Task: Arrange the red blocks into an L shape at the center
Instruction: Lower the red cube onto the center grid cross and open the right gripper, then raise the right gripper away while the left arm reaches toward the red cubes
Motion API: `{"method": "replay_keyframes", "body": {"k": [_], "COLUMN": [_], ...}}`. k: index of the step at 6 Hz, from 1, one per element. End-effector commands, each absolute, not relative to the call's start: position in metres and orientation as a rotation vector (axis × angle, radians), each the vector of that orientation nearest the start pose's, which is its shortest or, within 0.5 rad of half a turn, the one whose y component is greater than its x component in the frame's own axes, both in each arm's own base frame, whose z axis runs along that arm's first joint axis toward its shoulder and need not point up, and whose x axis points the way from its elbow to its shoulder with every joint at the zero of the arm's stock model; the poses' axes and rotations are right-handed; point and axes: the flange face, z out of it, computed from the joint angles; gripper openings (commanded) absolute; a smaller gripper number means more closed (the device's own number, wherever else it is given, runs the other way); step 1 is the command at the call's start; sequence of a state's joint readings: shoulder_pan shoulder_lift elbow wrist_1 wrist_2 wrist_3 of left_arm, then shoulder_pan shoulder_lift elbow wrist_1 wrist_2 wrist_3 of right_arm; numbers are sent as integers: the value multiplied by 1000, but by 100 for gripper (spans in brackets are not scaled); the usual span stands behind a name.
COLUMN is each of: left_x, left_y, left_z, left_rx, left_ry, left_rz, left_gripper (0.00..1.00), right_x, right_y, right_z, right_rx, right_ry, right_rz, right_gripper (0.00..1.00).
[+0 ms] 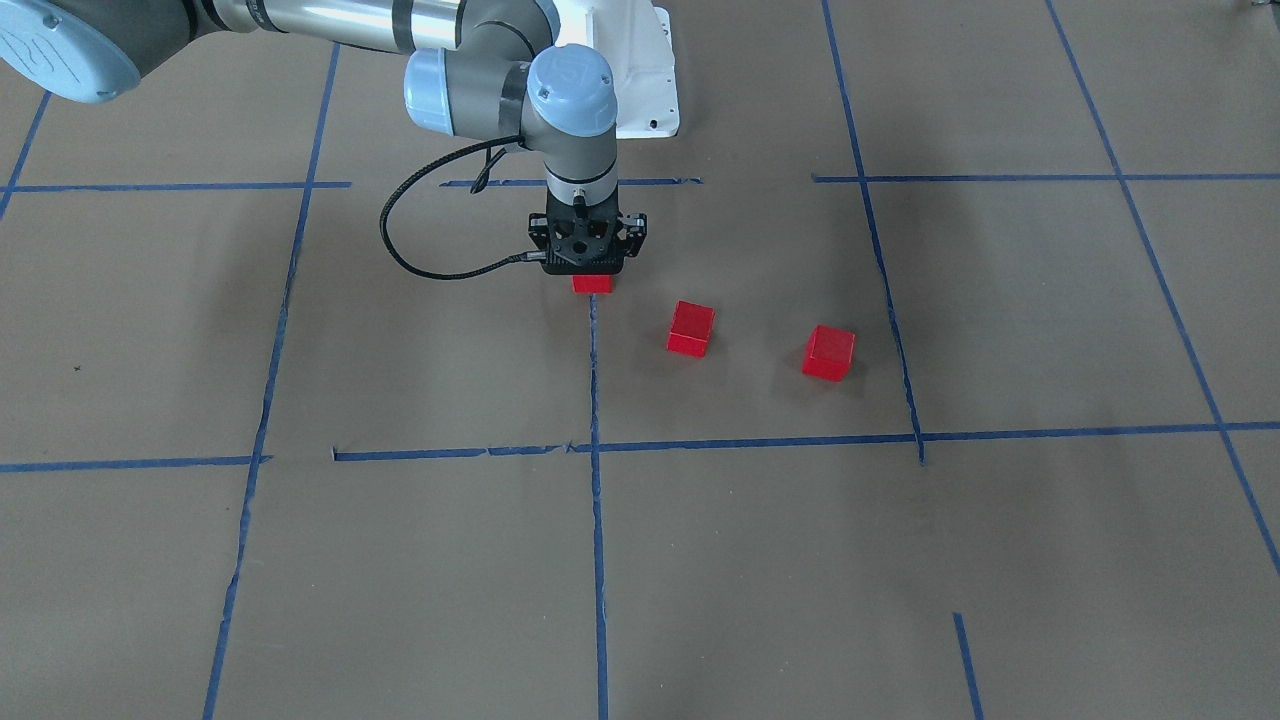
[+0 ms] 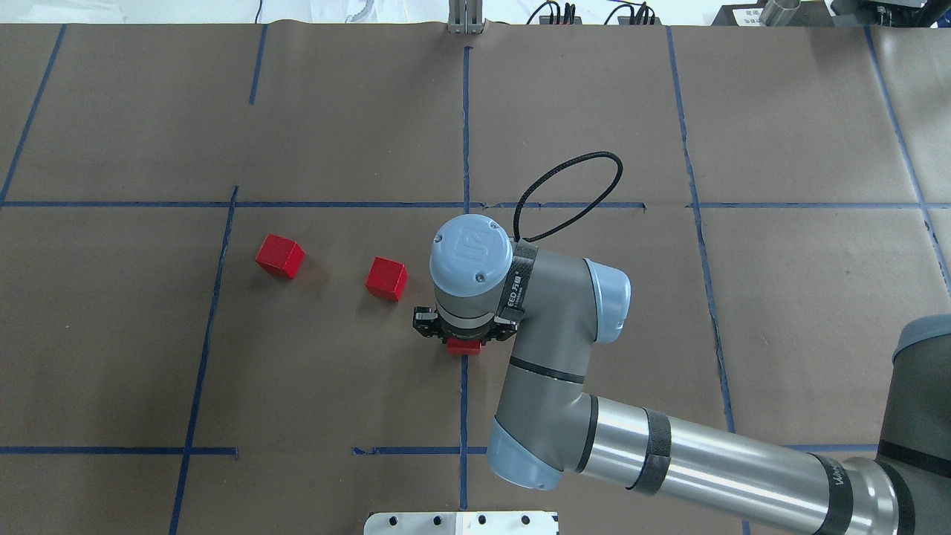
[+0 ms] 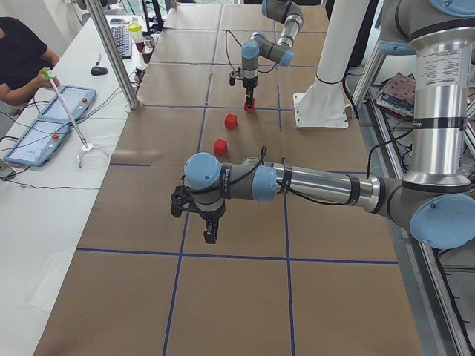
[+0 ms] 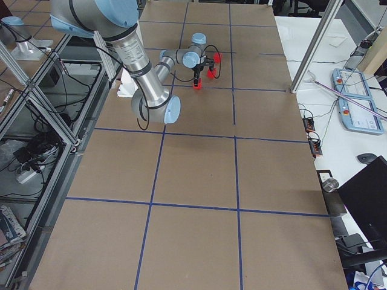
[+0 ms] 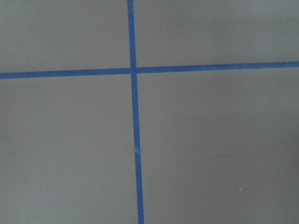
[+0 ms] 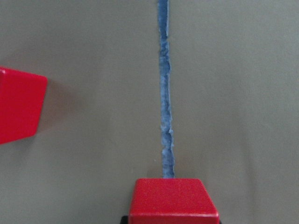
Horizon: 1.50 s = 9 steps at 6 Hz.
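Well off to the left, the left claw (image 3: pixel 211 237) hung over bare paper, far from the work; whether it was open or closed could not be told. On the center patch (image 2: pixel 334 371) the left block (image 2: pixel 280 255) lay near the grid line, and the middle block (image 2: pixel 386 279) lay close by but apart from it, both slightly askew. Next came the third block (image 2: pixel 464 346), square at the end of the tape strip (image 2: pixel 463 401), with the right claw (image 1: pixel 590 268) straight down over it. I could not tell whether the claw was gripping or loose. That block looked a sound corner for the L. Doing the step well probably meant leaving straight upward so the block did not twist, then bringing the others in flush, face to face. Open paper lay all round on the surface (image 2: pixel 817 111), and the white base (image 2: pixel 461 522) stood well clear.
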State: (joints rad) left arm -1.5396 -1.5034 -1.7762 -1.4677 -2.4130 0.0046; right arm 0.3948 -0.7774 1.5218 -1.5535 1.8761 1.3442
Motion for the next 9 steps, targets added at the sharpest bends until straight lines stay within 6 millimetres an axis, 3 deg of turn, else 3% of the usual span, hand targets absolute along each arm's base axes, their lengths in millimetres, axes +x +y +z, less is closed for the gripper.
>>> {"method": "replay_keyframes", "body": {"k": [1, 2, 4, 5, 6, 7, 9], "left_x": [-45, -45, -45, -45, -41, -27, 24], "left_y": [-463, -463, -463, -463, -469, -472, -481], "left_z": [595, 595, 593, 596, 591, 582, 557], "left_rx": [22, 22, 25, 25, 43, 52, 75], "left_ry": [843, 843, 843, 842, 843, 846, 861], "left_rz": [48, 48, 49, 57, 64, 102, 170], "left_gripper": [100, 100, 100, 100, 100, 100, 100], "right_x": [-633, -633, -630, -616, -573, -528, -463], "right_y": [-375, -375, -374, -377, -382, -380, -406], "right_z": [195, 194, 189, 179, 173, 186, 202], "right_rx": [-45, -43, -39, -28, -5, 3, -29], "right_ry": [-808, -811, -820, -845, -898, -918, -952], "right_rz": [42, 42, 35, 41, 57, 75, 108], "right_gripper": [89, 100, 100, 100, 100, 100, 100]}}
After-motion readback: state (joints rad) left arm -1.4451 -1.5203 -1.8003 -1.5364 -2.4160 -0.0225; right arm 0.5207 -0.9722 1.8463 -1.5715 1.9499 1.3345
